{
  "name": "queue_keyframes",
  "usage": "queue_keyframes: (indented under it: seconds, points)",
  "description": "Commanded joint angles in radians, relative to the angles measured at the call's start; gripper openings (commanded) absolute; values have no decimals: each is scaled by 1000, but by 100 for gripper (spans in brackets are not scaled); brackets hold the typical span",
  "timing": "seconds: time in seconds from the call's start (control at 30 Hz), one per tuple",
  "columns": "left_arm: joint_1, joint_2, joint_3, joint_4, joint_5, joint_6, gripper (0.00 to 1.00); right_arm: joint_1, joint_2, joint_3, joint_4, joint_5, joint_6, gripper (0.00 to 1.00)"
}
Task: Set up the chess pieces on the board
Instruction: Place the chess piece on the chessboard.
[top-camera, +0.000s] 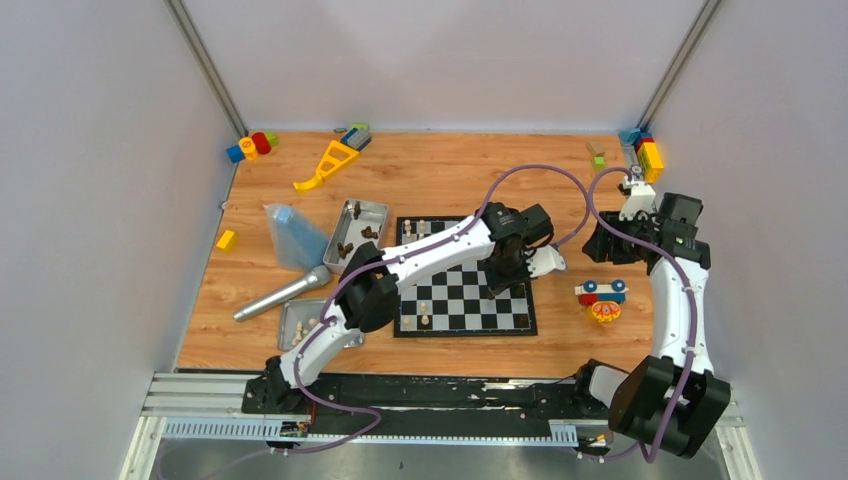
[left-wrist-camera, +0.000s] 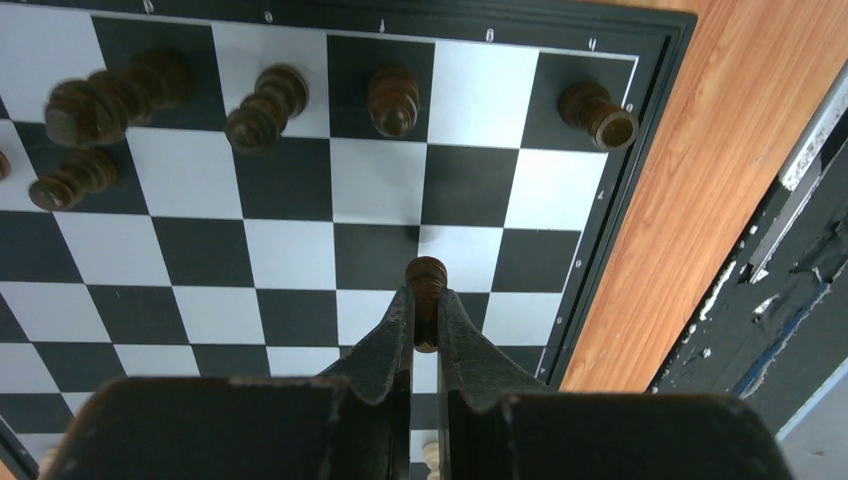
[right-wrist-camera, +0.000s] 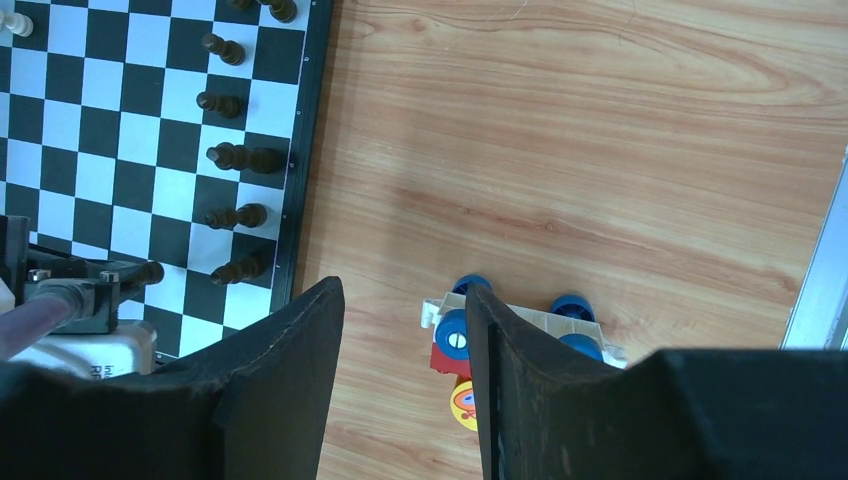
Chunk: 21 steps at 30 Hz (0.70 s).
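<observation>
Right, the left fingers are clenched on a dark brown piece, pinching it by the body, its rounded head poking out past the tips. It's over the board, close to the board's side border and near the row of dark pieces lining one edge. Whether its base touches the square, I can't tell. A dark corner piece with a hollow top sits at the end of that row. From above, the left arm stretches right across the board, with a few pale pieces at the near-left side. Over to the right fingers: parted, nothing between them, hanging over the bare desk just beside the board's border, with a blue-wheeled toy car beneath.
</observation>
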Motion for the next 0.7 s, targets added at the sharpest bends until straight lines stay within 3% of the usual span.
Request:
queue_keyframes:
  seconds: [0.0, 0.67]
  points:
    - [-26, 26, 91, -22, 16, -13, 2, -7, 0, -12, 46, -40, -17, 49]
    - [-81, 130, 261, 1, 37, -6, 3, -19, 10, -21, 50, -37, -26, 49]
